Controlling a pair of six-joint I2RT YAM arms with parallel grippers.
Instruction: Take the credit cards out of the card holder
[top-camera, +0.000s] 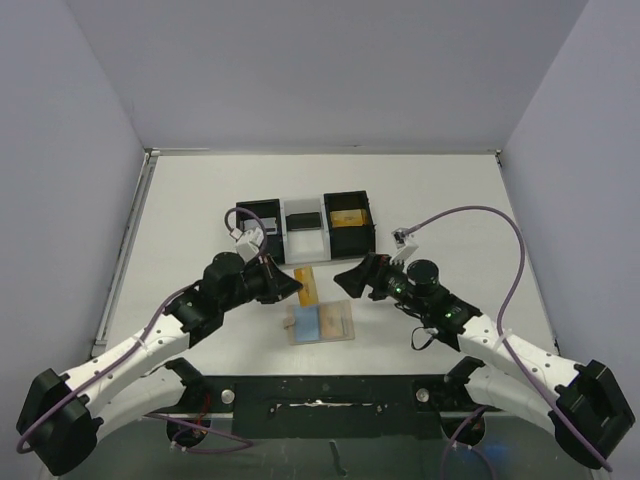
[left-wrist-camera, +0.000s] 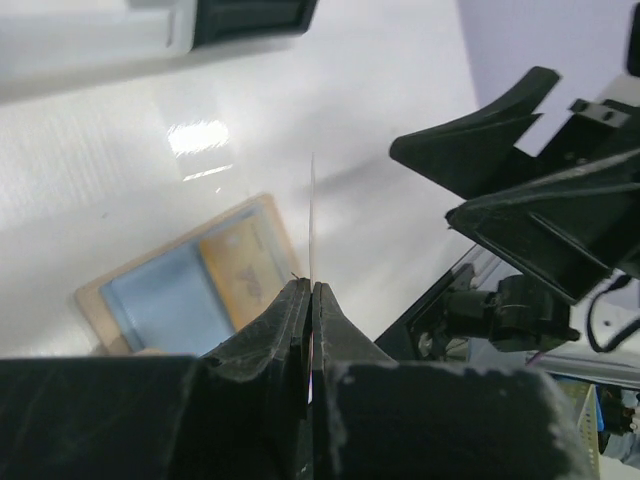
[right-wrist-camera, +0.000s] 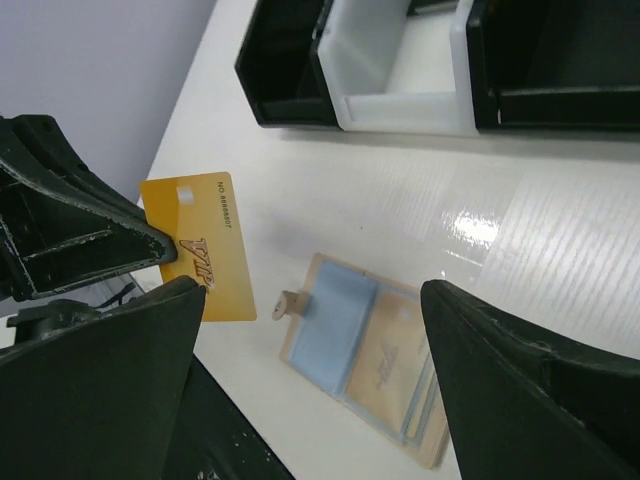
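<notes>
The tan card holder (top-camera: 322, 323) lies open on the table between the arms. It shows a light blue-grey card (top-camera: 305, 322) in its left half and a gold card (top-camera: 338, 320) in its right half. It also shows in the right wrist view (right-wrist-camera: 365, 355) and the left wrist view (left-wrist-camera: 190, 285). My left gripper (top-camera: 294, 285) is shut on a yellow VIP credit card (top-camera: 307, 286) and holds it above the table, just behind the holder. That card is edge-on in the left wrist view (left-wrist-camera: 312, 215) and face-on in the right wrist view (right-wrist-camera: 205, 245). My right gripper (top-camera: 350, 280) is open and empty, above the holder's right side.
A three-compartment tray (top-camera: 303, 238), black, white and black, stands behind the holder. Its right compartment holds a yellow card (top-camera: 347, 217). The tray also shows in the right wrist view (right-wrist-camera: 400, 105). Grey walls enclose the white table on three sides.
</notes>
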